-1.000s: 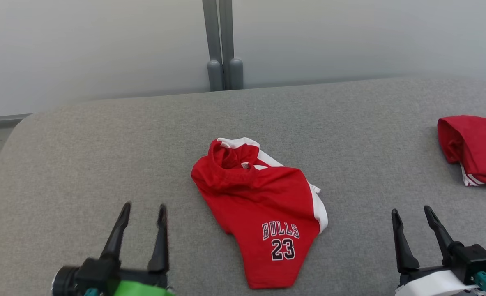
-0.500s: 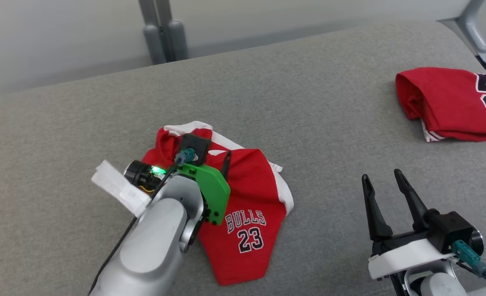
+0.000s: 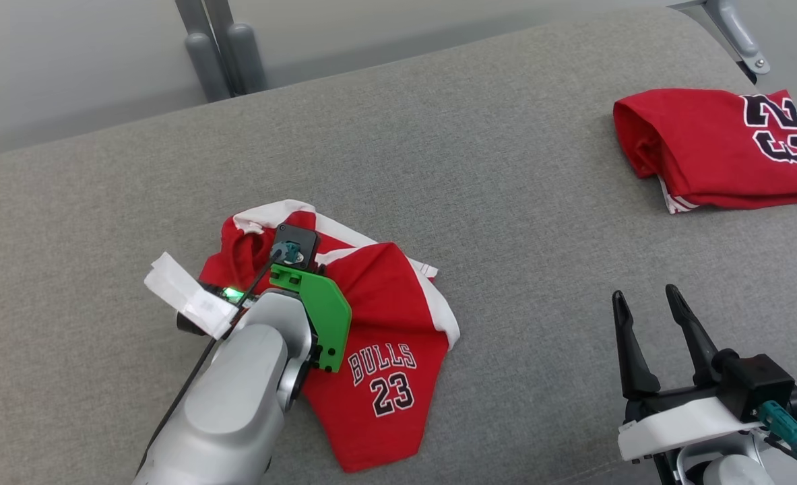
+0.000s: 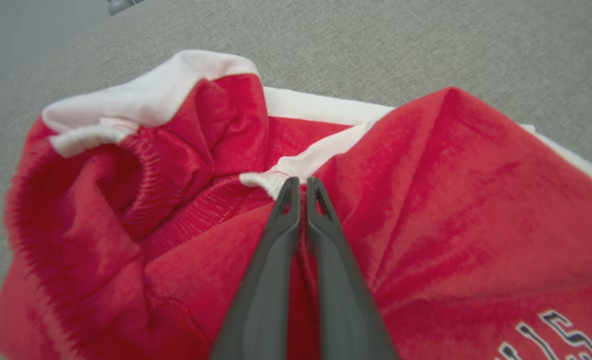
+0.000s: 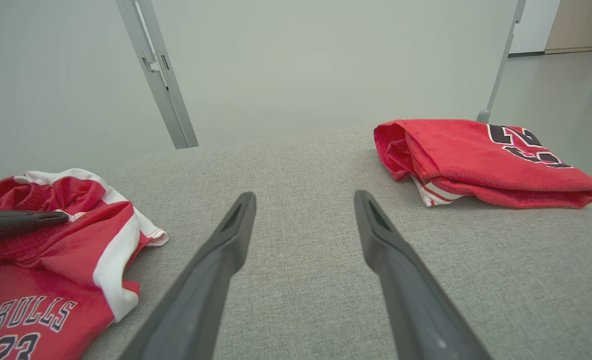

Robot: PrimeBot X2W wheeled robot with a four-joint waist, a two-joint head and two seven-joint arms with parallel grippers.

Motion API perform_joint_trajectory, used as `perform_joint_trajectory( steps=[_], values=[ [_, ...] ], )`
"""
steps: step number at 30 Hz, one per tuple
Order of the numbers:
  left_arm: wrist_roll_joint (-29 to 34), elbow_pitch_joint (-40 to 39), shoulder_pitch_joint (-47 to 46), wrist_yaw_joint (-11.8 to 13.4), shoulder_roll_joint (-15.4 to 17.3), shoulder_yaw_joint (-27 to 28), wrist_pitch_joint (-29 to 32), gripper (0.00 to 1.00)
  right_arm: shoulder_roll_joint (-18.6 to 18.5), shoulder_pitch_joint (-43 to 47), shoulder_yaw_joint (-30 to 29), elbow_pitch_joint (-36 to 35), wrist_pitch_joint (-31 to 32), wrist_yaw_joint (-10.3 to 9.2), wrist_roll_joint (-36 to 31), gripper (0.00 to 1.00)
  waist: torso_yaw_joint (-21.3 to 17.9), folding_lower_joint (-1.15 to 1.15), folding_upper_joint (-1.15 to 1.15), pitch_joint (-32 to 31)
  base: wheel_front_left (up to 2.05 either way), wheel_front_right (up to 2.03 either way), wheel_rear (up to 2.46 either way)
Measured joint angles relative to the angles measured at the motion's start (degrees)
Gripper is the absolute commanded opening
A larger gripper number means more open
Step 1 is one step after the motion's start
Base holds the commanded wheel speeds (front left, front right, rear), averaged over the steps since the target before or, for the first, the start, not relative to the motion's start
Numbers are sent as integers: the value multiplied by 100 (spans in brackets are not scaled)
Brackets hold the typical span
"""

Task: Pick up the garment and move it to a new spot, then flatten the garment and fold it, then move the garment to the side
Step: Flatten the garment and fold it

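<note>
The garment, red with white trim and a printed number, is seen crumpled on the grey padded surface. It is placed well apart from the folded red pile, on the robot's left of that pile and nearer the robot.

The left gripper is set down at a slant onto the garment at the bunched waistband end, the end lying farthest from the pile. Its fingers are brought together, and a ridge of red cloth just beside the white hem is pinched between them. Creases are seen running in towards the pinch, so the grip is judged to be on cloth and not on the padding beneath.

The right gripper is held low between the garment and the pile, with its fingers spread apart and nothing between them. It is touching neither.

The garment's long axis is judged to run about square to a line drawn towards the pile: the waistband opening is pointed away from the robot, and the tapered, printed end is pointed towards it.

Since the cloth is held at one end only, a lift is expected to let the printed end hang and trail. A carry towards the pile's side of the surface would be led by the left arm, the arm already on the cloth.
</note>
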Motion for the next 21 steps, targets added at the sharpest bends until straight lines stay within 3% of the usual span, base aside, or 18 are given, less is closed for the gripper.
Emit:
perform_joint_trajectory(
  steps=[8,14,21],
  values=[
    [-230,-304,168,-25,14,34,185,0,13,24,8,2,0,0,-10,100,167,0,0,-109,0,0,0],
    [-403,-895,238,2,5,169,-200,0,18,64,-18,34,0,0,-7,100,153,0,0,-152,0,0,0],
    [-497,-1521,-300,259,-20,375,-754,0,18,64,-11,49,0,0,0,100,43,0,0,-219,0,0,0]
  ],
)
